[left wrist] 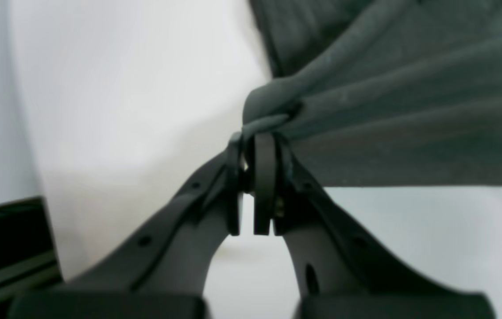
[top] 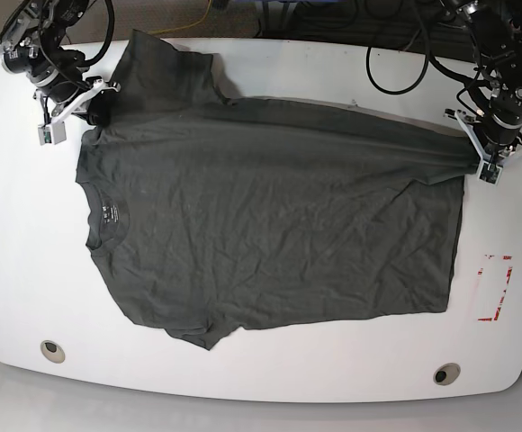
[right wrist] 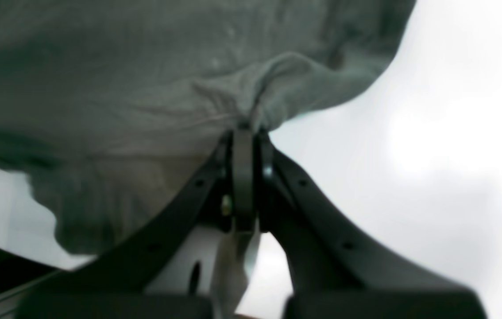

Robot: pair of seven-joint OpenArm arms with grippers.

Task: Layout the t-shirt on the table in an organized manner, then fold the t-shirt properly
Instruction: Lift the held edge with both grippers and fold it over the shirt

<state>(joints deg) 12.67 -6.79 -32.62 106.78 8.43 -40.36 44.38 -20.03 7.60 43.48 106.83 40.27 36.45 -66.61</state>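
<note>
One broad white table [top: 270,373] carries everything, its glossy top rounded at the corners, with two round grommets [top: 52,350] near the front edge and a red tape rectangle [top: 495,286] toward one end. Spread across most of it lies the t-shirt [top: 270,225], dark charcoal grey and plain, laid sideways with the neck opening toward the right arm's end and the hem toward the left arm's end. The cloth is wrinkled all over, with long creases running from the far hem corner across the body. One short sleeve points to the table's far edge, the other to the near edge. A small pale label [top: 110,213] shows just inside the collar.

The right gripper [top: 88,110] is closed tight on a pinch of shirt at the shoulder beside the far sleeve; its wrist view shows the fabric bunched between the pressed jaws. The left gripper [top: 484,155] is likewise clamped on the far hem corner, the cloth gathered into a small knot at its tips.
</note>
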